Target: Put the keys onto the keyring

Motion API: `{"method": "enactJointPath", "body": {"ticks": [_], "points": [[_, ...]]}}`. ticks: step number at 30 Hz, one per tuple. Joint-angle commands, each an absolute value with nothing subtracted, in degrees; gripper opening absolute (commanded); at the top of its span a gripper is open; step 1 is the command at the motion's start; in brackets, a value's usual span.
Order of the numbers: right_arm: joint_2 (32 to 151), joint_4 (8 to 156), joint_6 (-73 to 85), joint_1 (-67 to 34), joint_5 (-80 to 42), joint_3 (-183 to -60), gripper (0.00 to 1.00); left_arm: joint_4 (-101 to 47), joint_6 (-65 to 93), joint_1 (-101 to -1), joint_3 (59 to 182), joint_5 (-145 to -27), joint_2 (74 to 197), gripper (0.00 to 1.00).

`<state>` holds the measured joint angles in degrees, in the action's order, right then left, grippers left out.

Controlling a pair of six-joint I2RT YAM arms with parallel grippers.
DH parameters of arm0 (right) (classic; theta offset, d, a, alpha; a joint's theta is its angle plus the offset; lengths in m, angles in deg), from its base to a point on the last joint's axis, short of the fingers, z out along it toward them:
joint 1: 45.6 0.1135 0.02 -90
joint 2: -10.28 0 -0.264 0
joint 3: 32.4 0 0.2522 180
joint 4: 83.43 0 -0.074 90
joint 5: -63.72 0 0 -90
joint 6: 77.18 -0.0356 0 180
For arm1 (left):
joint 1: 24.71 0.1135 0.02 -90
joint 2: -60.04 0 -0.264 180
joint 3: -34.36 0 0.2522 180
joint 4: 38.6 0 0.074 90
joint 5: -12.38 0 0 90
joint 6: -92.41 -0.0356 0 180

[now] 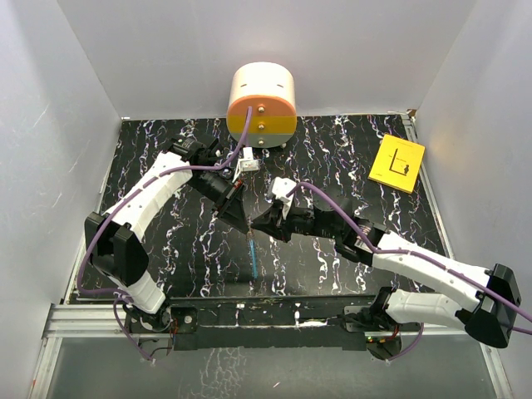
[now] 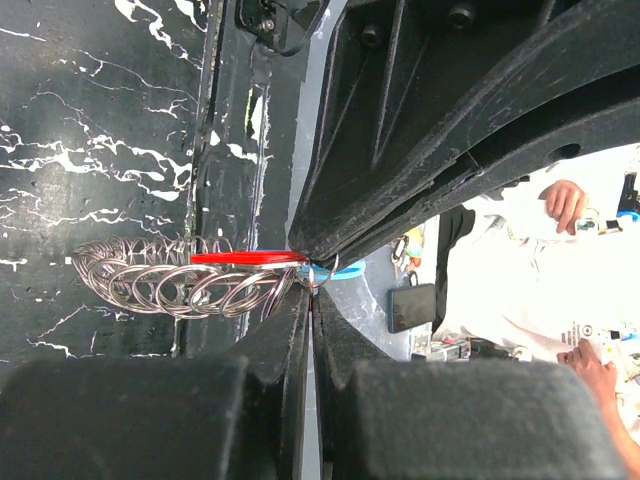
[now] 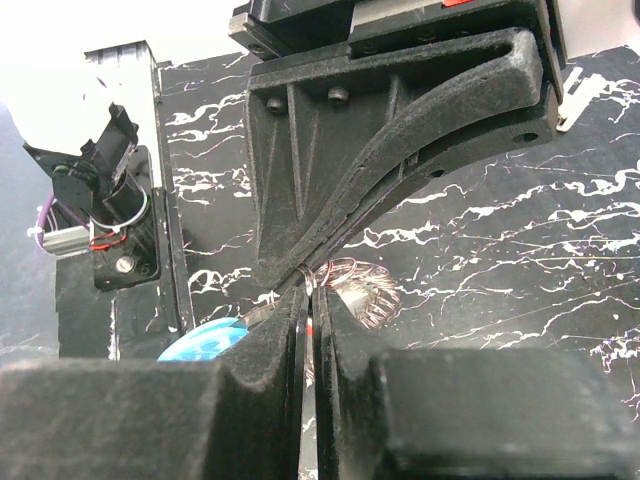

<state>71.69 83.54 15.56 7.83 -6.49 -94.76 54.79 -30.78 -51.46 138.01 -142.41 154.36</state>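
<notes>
Out in front of the orange-and-white drum [image 1: 262, 104], over the middle of the marbled tabletop [image 1: 357, 174], I have both arms meeting tip to tip. The keyring [image 1: 252, 259] trails from that meeting point, away from the drum. I judge it to be held clear of the surface, though the overhead view does not settle that. My left claw [image 1: 243, 219] is clenched on the ring; its wrist view shows the fingers pressed together right where the wire coil [image 2: 165, 282] gives way to the blue band [image 2: 340, 270]. My right claw [image 1: 260, 226] is pinched down on the same short stretch from the opposite side, just beside the left one, with only a thin strand of wire showing between its fingers. I read this double grip as one claw anchoring the loop while the other works the coil, so a key can travel round it. The red key [image 2: 248, 258] lies flat along the top of the coil with one end at the pinch point. It looks joined to the ring, but I cannot tell how far it is threaded. The yellow card [image 1: 397, 163] sits well apart from the drum, toward the right arm's side, and plays no part here.
</notes>
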Motion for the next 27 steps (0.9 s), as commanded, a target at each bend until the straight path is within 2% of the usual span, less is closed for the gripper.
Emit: {"method": "enactJointPath", "body": {"ticks": [1, 27], "points": [[68.81, 83.22, 16.11, 7.86, -7.27, -95.07, 0.08, 56.38, -31.99, -51.07, 139.68, -144.9, 152.19, 0.0], [66.15, 80.73, 13.48, 7.86, -6.0, -92.28, 0.08, 56.41, -33.22, -51.0, 140.26, -147.29, 153.36, 0.0]]}}
